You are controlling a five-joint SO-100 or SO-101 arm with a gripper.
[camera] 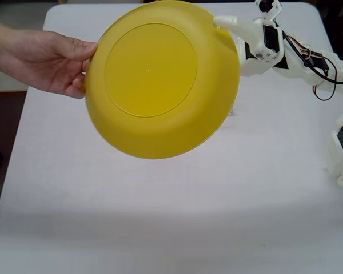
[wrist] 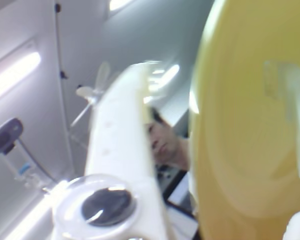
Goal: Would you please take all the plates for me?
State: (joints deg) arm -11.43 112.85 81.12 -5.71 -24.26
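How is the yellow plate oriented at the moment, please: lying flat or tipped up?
Tipped up: the yellow plate shows its flat underside to the fixed view, off the table.

The yellow plate (camera: pixel 160 80) hides one of the gripper's (camera: pixel 224 25) fingertips in the fixed view; the hand's (camera: pixel 48 60) forearm runs off the left edge. The wrist view is blurred, the plate cropped right.

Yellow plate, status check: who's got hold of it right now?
Tool at yellow plate's right rim in the fixed view, jaw state unclear. Person's hand holds the left rim. Plate tilted above white table. Nothing obstructing.
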